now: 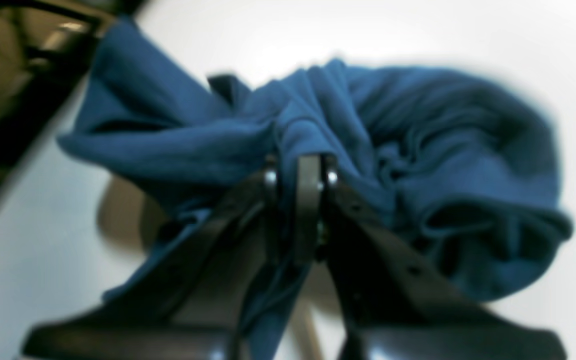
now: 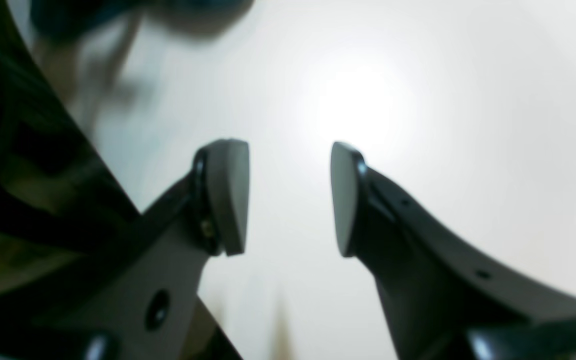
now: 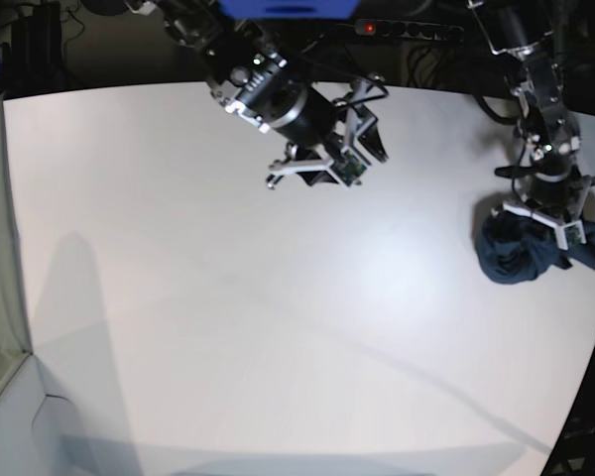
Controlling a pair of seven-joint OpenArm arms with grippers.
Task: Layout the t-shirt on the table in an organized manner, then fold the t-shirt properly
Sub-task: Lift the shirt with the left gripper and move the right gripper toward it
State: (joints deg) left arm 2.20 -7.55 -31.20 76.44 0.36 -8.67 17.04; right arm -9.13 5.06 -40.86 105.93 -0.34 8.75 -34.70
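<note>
The t-shirt (image 3: pixel 521 253) lies bunched at the 3 o'clock edge of the surface (image 3: pixel 228 327), with no clear long axis; your left tool (image 1: pixel 300 172) is clamped on its fabric; the right tool (image 2: pixel 290 197), jaws apart and empty, hangs well apart toward 12 o'clock.

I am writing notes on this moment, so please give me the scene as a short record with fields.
garment: crumpled dark navy-blue cotton t-shirt, bunched in a heap, not laid out
surface: large white matte table
shirt position: near the table's right edge in the base view
left gripper: shut on shirt fabric
right gripper: open, empty, above bare table
folding: not begun
</note>
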